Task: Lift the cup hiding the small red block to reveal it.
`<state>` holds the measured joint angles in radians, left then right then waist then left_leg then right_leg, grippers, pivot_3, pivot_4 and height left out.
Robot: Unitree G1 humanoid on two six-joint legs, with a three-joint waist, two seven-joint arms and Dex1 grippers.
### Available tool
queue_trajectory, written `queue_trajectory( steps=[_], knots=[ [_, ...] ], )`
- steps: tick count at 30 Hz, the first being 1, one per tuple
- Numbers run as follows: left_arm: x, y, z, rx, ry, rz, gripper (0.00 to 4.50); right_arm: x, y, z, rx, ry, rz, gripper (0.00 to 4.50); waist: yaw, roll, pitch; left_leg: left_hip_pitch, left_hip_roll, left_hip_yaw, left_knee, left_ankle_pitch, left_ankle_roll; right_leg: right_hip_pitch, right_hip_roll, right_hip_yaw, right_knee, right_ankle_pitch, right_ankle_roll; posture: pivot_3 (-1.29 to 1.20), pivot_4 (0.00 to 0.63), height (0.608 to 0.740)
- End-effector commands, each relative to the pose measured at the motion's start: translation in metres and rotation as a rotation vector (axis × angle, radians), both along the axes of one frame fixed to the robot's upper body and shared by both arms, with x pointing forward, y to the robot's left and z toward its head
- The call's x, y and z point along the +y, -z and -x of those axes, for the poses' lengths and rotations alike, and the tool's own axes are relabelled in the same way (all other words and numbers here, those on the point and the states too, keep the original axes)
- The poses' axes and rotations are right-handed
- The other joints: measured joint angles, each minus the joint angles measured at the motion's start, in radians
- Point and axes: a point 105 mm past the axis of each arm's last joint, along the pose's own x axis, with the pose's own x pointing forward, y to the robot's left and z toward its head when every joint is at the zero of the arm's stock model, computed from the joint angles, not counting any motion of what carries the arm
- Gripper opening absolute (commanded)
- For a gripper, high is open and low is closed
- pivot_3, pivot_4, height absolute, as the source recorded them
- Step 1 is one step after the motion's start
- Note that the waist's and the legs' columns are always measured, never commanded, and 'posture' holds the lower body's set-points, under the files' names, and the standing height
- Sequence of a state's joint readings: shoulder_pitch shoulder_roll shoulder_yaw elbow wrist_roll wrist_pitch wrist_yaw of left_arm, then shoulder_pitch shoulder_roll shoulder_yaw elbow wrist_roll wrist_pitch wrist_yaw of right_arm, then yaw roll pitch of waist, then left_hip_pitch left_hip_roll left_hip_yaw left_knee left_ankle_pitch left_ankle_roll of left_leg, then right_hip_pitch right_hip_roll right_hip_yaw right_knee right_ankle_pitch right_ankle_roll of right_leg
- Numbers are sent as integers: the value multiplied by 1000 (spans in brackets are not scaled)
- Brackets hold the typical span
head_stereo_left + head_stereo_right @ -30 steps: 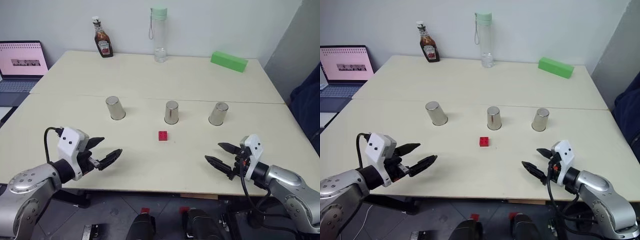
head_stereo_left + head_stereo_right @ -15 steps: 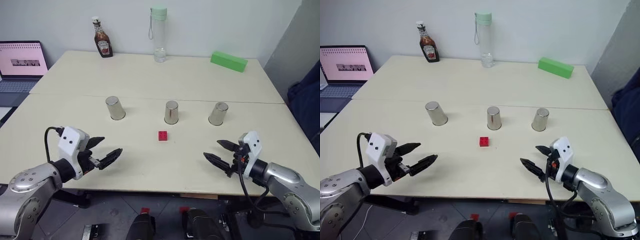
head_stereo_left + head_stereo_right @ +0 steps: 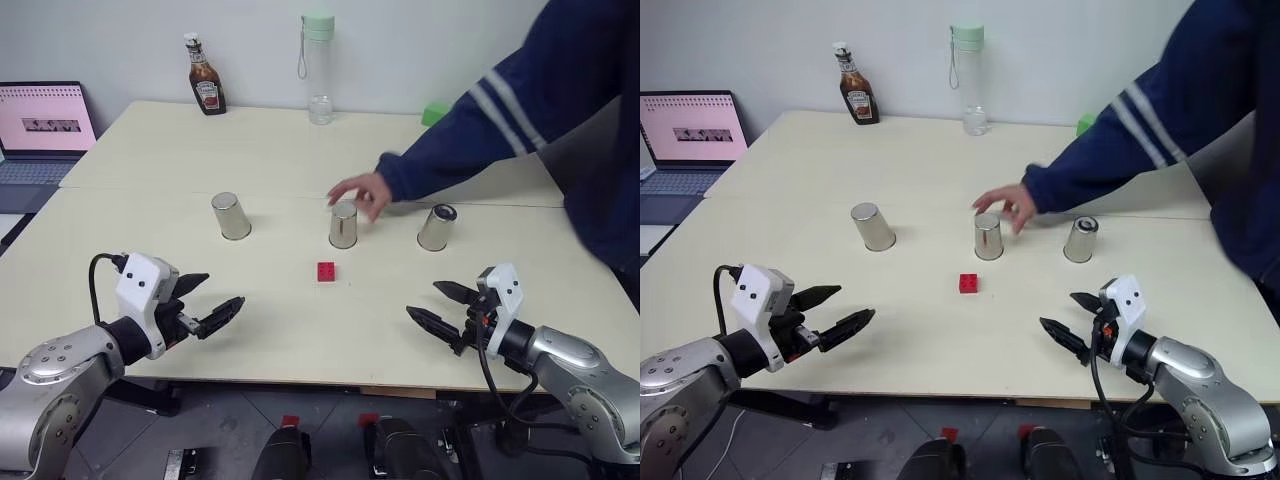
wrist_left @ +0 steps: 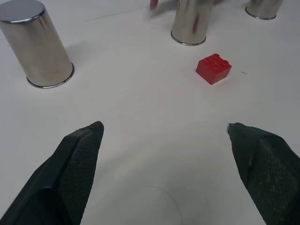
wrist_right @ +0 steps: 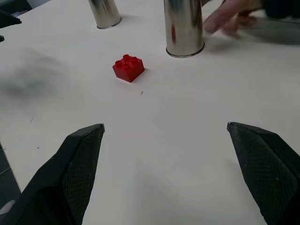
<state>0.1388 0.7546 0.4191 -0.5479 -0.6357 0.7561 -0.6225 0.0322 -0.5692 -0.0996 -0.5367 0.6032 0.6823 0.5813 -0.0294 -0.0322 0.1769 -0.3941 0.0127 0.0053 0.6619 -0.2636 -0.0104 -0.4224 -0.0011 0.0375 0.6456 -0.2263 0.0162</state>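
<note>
Reaching in from 2 o'clock, a hand [image 3: 362, 193] has arrived at the middle cup [image 3: 343, 225]; the block [image 3: 326, 271] lies uncovered, so hiding is awaited, both claws [image 3: 209, 318] [image 3: 440, 314] held wide.

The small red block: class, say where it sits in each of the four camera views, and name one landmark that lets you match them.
Left eye view: small red block on the table, just in front of the middle cup.
Right eye view: same spot, nearer than the middle cup.
Left wrist view: block beyond the open fingertips, beside a cup's base.
Right wrist view: block beyond the fingertips, near a cup.
Shared landmark: the middle cup, which a person's hand reaches.
</note>
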Motion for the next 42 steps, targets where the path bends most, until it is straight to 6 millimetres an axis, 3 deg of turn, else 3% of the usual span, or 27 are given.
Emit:
queue_trajectory(
  steps=[1,42],
  knots=[
    [-2,-8,-2,-41,13,-9,4500,1,-10,0,-45,2,-6,4459,0,0,0,0,0,0,0,0,0,0,0,0,0,0,0,0,150,740],
    [-3,-8,-7,-44,30,-16,4500,6,-19,-5,-59,-1,-10,4459,0,0,0,0,0,0,0,0,0,0,0,0,0,0,0,0,150,740]
  ],
)
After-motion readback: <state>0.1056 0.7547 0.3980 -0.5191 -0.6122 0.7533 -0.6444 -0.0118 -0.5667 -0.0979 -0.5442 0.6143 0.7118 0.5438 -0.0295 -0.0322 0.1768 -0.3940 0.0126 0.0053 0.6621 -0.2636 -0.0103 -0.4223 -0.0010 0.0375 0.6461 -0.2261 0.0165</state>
